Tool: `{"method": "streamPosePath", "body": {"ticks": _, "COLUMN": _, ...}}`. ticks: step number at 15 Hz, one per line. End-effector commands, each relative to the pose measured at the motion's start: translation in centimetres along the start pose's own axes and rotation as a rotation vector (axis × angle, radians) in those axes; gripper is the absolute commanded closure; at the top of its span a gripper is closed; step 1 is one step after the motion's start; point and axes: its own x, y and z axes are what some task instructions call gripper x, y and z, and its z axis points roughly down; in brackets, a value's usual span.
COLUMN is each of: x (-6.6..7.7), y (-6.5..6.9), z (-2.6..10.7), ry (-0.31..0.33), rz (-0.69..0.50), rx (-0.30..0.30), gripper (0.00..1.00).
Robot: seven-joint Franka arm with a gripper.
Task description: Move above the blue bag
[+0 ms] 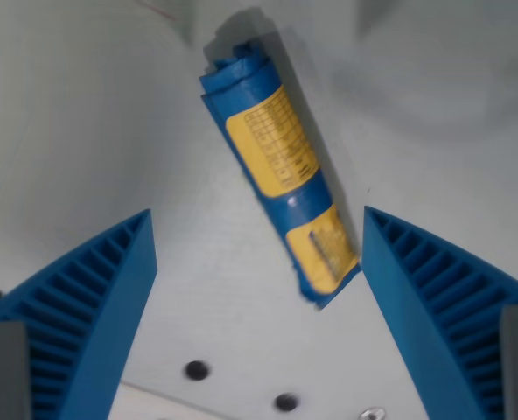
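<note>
blue bag (278, 171), unreadable yellow labels, spread claw (257, 229)

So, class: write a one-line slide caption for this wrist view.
Open hand hangs above the tilted blue bag on the white table.

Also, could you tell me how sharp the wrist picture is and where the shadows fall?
In the wrist view the blue bag is softly blurred, its label print unreadable; its shadow falls toward the view's upper right on the table; the gripper fingers look fairly crisp.

Pale grey tabletop (84, 131), dark holes (196, 370)
</note>
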Motion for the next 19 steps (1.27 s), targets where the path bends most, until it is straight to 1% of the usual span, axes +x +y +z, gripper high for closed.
{"method": "streamPosePath", "body": {"ticks": 1, "x": -0.7, "y": 0.4, "z": 1.1, "ry": 0.071, "rz": -0.287, "rx": -0.088, "gripper": 0.0}}
{"method": "streamPosePath", "body": {"ticks": 5, "x": -0.9, "y": 0.8, "z": 2.3, "ry": 0.073, "rz": -0.309, "rx": -0.1, "gripper": 0.0}}
{"method": "streamPosePath", "body": {"ticks": 9, "x": -1.1, "y": 1.0, "z": 3.2, "ry": 0.072, "rz": -0.3, "rx": -0.103, "gripper": 0.0}}
{"method": "streamPosePath", "body": {"ticks": 13, "x": -1.2, "y": 1.1, "z": 3.6, "ry": 0.065, "rz": -0.27, "rx": -0.096, "gripper": 0.0}}
{"method": "streamPosePath", "body": {"ticks": 19, "x": -1.2, "y": 1.1, "z": 3.8, "ry": 0.064, "rz": -0.239, "rx": -0.093, "gripper": 0.0}}
